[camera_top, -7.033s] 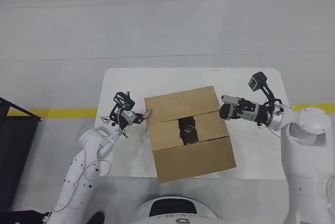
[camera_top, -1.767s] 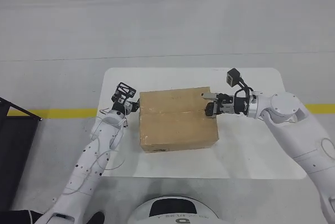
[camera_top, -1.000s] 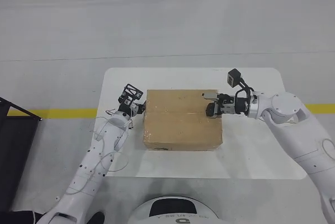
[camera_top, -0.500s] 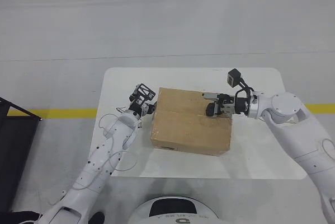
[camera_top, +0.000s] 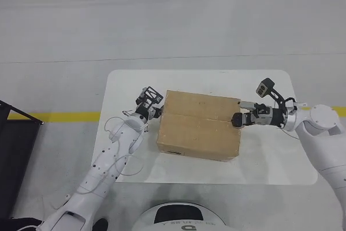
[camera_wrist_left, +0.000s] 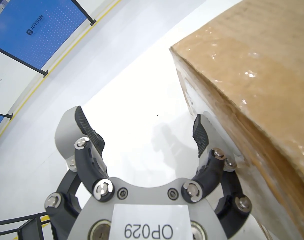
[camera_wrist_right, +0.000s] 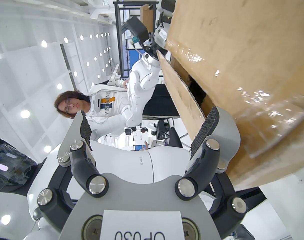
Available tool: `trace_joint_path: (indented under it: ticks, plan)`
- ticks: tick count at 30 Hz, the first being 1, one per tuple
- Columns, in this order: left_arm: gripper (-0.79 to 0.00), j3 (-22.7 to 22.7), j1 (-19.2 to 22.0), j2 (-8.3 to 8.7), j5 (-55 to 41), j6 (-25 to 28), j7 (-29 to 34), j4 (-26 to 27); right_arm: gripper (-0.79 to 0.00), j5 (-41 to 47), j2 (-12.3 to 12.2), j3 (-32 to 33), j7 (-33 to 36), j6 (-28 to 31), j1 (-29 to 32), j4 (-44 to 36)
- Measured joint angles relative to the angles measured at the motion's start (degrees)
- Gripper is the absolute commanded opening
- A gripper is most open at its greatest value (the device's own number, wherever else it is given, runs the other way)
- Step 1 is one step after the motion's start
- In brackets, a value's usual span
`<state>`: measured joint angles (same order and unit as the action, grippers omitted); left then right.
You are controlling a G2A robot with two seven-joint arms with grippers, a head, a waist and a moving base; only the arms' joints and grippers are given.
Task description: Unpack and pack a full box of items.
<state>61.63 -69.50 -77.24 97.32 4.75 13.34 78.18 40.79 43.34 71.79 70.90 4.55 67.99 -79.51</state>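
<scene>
The box (camera_top: 199, 124) sits mid-frame on the desk (camera_top: 265, 167), seemingly tipped. The left gripper (camera_top: 154, 107) and right gripper (camera_top: 237, 119) flank it, fingers spread, grasping nothing. An uneven push could spill contents through the gaping flap (camera_wrist_right: 182, 106).

The cardboard box (camera_top: 198, 124) blocks the centre of the frame, with the left gripper (camera_top: 156, 109) against its left end and the right gripper (camera_top: 238, 119) at its right end. Bare tabletop (camera_top: 265, 164) leaves passage along the upper strip, the lower strip and the lower right.
</scene>
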Motion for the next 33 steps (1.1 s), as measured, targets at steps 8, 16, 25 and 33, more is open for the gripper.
trace_joint_path:
  ticks: [8, 16, 25, 33]
  plan:
    - [0.000, -0.43, 0.46, -0.19, 0.11, 0.92, 0.35, -0.06, 0.000, -3.77, 0.11, -0.15, -2.16, -3.37, 0.49, -0.48]
    - [0.000, 0.86, 0.63, -0.13, -0.74, 0.13, 0.01, 0.40, 0.000, -7.41, 0.32, -0.85, -1.96, -4.65, -0.24, -0.70]
    - [0.000, 2.92, -0.44, 0.28, 0.27, -1.76, -0.50, -0.23, 0.000, -9.74, 1.06, -2.95, -2.49, -6.19, -2.08, -1.27]
    - [0.000, 7.98, -4.42, 1.73, 1.33, 0.36, -7.63, -4.15, 0.000, -10.50, 1.99, -5.08, -3.39, -7.31, -4.49, -0.42]
